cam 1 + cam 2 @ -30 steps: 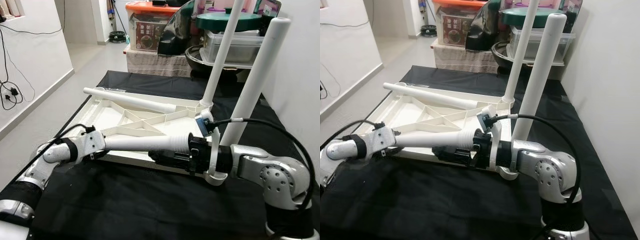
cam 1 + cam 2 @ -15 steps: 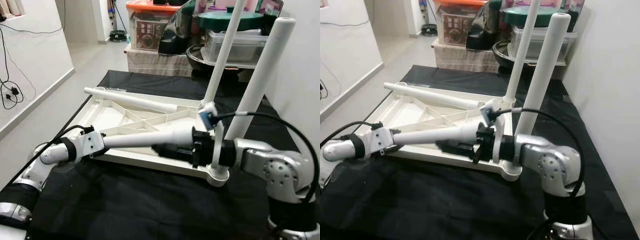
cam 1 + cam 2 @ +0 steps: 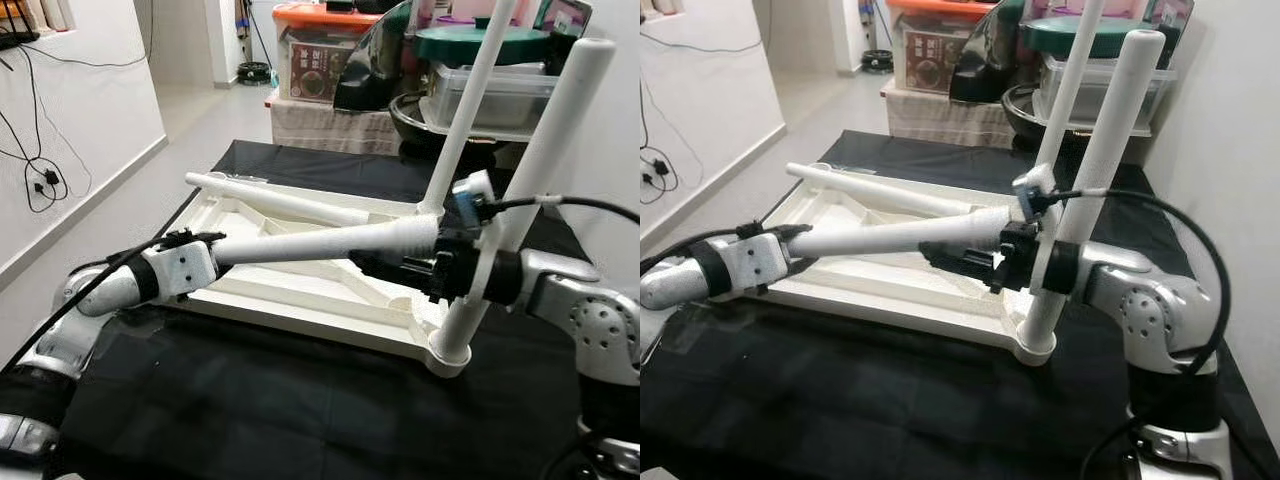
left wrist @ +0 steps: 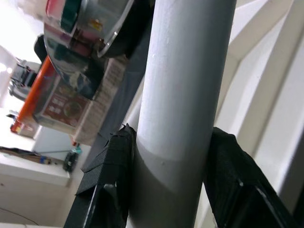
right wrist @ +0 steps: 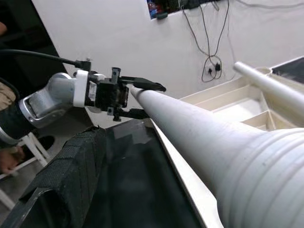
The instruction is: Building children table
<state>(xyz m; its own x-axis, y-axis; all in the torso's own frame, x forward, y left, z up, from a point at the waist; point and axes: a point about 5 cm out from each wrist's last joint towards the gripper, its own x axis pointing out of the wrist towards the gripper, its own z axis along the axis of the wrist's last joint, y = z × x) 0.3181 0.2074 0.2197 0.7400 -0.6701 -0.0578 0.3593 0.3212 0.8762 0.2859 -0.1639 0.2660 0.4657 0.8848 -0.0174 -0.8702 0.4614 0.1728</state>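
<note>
The loose table leg (image 3: 320,243) lies nearly level above the upturned white tabletop (image 3: 290,300), its long axis running left to right, the narrow end at the left and the ribbed thick end at the right, that right end tilted slightly upward. The left gripper (image 3: 205,240) pinches the narrow end, its black fingers (image 4: 118,161) pressed against both sides of the leg in the left wrist view. The right gripper (image 3: 395,265) sits at the ribbed end, one padded finger (image 5: 71,171) lying beside the leg; whether it clamps the leg cannot be told. Four legs can be counted: the held one, two standing upright in the right-hand corners of the tabletop, the far upright leg (image 3: 470,100) and the near upright leg (image 3: 520,190), and a fourth leg (image 3: 275,198) lying across the far edge of the tabletop. There is one tabletop, resting on the black cloth (image 3: 300,400). Compared with a second ago, the ribbed end has risen and swung to the right a little, and the leg now slopes up toward the right.
</note>
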